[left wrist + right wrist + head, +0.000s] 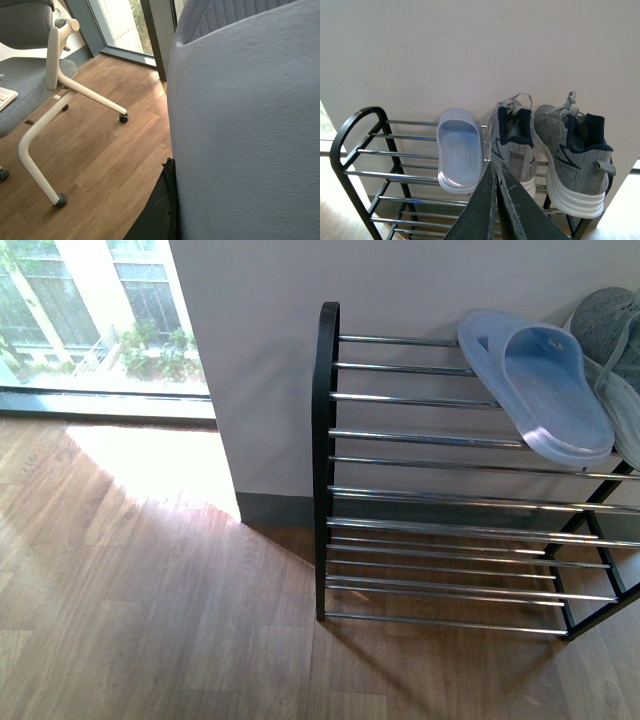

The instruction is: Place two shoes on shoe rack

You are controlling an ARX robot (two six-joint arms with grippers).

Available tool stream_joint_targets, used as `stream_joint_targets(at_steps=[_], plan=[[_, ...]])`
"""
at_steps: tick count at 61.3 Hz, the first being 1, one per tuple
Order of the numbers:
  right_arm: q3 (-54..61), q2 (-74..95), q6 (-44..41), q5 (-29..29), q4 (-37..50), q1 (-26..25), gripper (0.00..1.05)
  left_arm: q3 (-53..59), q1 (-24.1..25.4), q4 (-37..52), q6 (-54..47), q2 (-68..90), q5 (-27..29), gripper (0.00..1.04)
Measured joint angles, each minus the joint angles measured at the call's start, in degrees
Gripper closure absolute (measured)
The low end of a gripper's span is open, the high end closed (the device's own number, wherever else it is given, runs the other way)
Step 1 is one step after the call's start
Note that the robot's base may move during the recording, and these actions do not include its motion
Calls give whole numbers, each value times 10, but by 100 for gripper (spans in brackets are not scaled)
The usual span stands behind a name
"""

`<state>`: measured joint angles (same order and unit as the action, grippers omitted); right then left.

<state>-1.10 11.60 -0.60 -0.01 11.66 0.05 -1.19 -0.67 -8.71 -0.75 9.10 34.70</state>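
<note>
One pale blue slide (545,390) sits on the rack's (420,440) top shelf, sole ribbed, heel overhanging the front rods. Just beside it stand two grey knit sneakers (512,145), navy-lined, white-soled, toes to the wall. Right gripper (496,210) hangs before them, fingers pressed together, holding nothing. Left wrist view: a second blue slide (245,130) fills the frame; whether the left gripper grips it, I can't tell.

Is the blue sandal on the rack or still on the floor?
On the rack. The sandal lies sole-down across the top shelf rods of the rack, beside the grey sneakers.
</note>
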Motion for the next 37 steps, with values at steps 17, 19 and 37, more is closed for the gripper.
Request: stream_joint_targets(at_steps=[17,19,37], plan=[[0,-111,0,0,-114,0,103,0,0,0,0,0,0,103],[0,-111,0,1,-115,0,103,0,0,0,0,0,0,103],[0,-112,0,0,-116,0,75,0,0,0,0,0,0,103]])
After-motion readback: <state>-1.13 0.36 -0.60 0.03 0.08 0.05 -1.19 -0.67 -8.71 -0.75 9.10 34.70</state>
